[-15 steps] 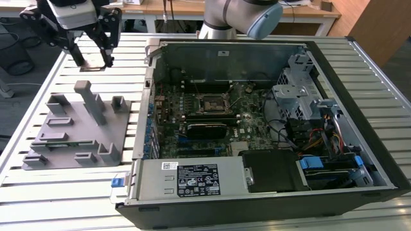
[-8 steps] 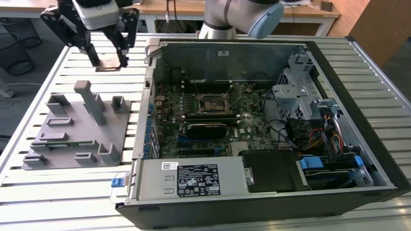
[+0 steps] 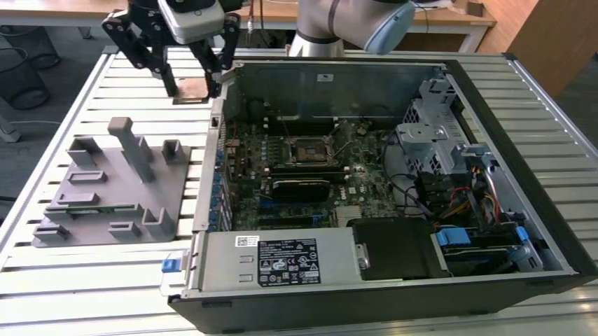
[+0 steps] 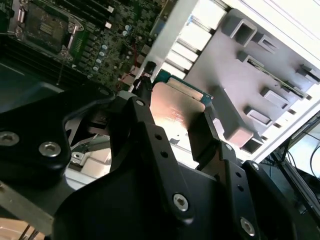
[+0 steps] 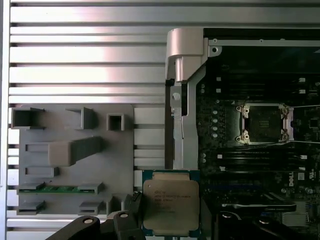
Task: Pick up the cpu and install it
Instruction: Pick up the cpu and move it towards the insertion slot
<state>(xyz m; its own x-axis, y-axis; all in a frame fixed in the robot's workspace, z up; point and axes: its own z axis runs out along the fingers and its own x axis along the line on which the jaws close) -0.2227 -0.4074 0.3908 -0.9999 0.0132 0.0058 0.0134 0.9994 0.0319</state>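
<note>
My gripper [image 3: 193, 85] has two black fingers [image 4: 142, 107] closed on opposite edges of one cpu [image 5: 171, 206]. The chip lies flat between the tips, and its silvery top, which bears fine print, shows in both wrist views. I hold it in the air above the slatted table [image 3: 103, 280], just outside the wall of one open computer case [image 3: 523, 140]. On the other side is one grey fixture plate [image 3: 89, 189], with one green memory module [image 5: 60, 189] in a slot. Inside the case are one motherboard [image 3: 365, 182] and one black socket [image 5: 263, 123], well apart from the chip. One power supply [image 3: 280, 259] carries white printed labels.
</note>
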